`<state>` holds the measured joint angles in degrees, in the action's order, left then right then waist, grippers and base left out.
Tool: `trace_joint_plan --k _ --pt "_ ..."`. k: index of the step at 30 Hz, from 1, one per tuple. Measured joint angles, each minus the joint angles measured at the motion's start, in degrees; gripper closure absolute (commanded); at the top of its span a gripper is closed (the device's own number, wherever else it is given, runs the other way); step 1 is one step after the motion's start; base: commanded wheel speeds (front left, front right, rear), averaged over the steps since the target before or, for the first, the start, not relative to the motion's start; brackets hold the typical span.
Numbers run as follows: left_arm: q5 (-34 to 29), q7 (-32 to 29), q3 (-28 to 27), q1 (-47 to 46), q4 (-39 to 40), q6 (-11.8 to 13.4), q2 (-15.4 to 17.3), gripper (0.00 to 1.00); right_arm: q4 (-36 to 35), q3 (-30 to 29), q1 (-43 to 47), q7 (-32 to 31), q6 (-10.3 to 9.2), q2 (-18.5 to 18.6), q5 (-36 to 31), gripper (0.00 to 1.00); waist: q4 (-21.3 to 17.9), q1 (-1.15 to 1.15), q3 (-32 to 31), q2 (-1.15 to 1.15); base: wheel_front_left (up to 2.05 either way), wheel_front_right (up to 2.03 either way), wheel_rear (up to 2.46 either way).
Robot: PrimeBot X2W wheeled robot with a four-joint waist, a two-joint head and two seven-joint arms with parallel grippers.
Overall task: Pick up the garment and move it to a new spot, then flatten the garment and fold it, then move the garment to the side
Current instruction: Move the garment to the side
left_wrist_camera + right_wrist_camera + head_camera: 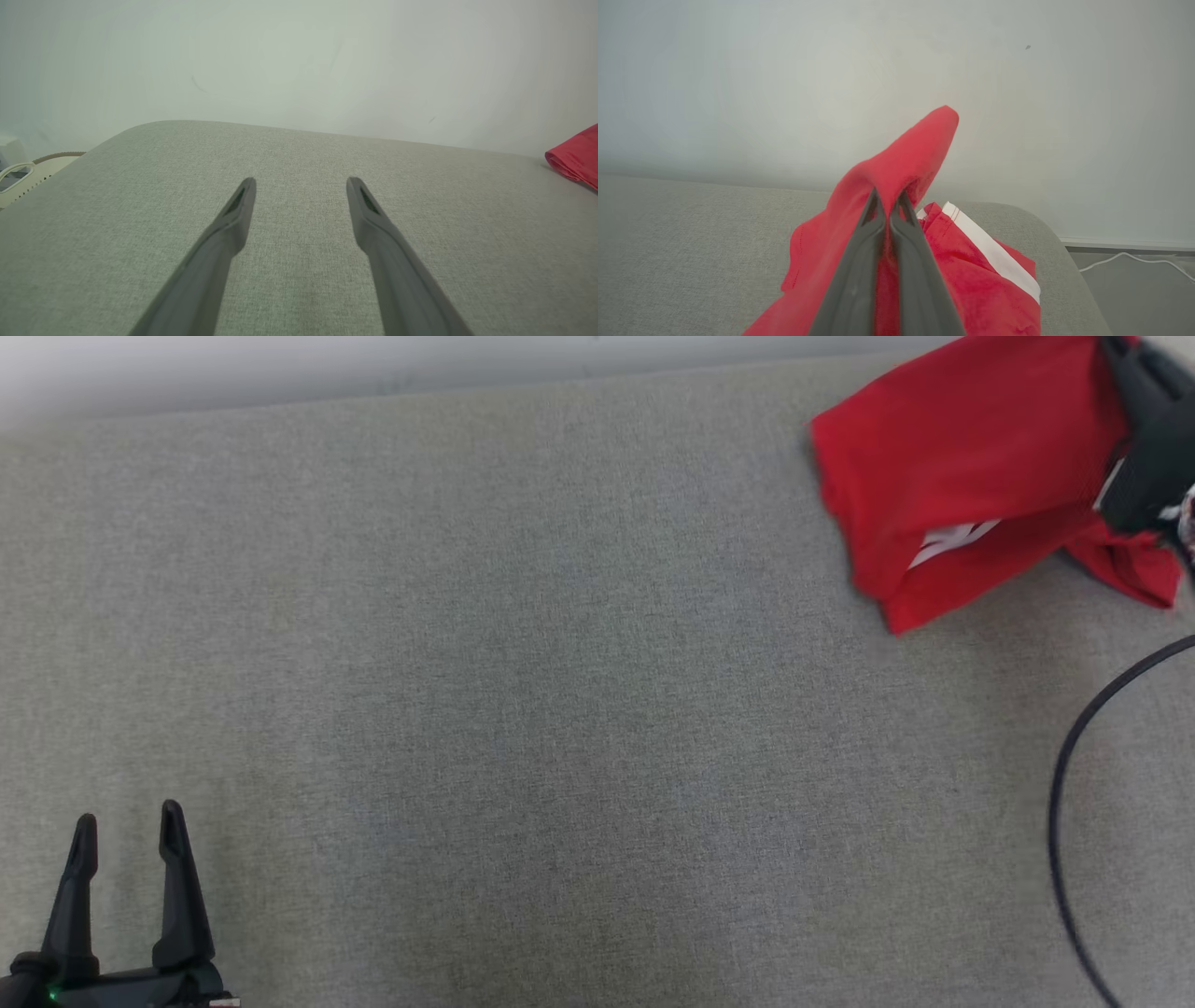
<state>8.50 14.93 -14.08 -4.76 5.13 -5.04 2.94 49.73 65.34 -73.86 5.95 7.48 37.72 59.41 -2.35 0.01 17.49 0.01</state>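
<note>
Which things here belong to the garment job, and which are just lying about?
Job:
- garment
- right gripper, shut on it
- left gripper, open
- grey surface

Lying about:
- black cable
- white cable on the floor

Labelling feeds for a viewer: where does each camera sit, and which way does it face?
Head view: on the head, looking down at the grey cushion; left gripper lower left, right gripper upper right.
Left wrist view: along its open fingers, across the cushion to the wall.
Right wrist view: along fingers shut on the red garment, towards the wall.
All share the garment.
</note>
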Motion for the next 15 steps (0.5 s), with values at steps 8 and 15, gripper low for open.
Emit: trace_joint_plan --k 8,15 --pt "-0.58 0.00 -1.20 -0.31 1.13 -0.51 0.09 0.00 1.00 1.41 -3.49 -1.04 0.00 3.37 -0.41 1.00 -1.02 0.00 2.30 0.00 0.00 0.00 0.00" --pt "-0.91 0.00 -1.47 -1.25 1.48 -1.03 0.59 0.00 4.42 3.18 -6.96 -2.64 0.01 5.10 -2.21 1.00 -1.86 0.00 3.97 0.00 0.00 0.00 0.00"
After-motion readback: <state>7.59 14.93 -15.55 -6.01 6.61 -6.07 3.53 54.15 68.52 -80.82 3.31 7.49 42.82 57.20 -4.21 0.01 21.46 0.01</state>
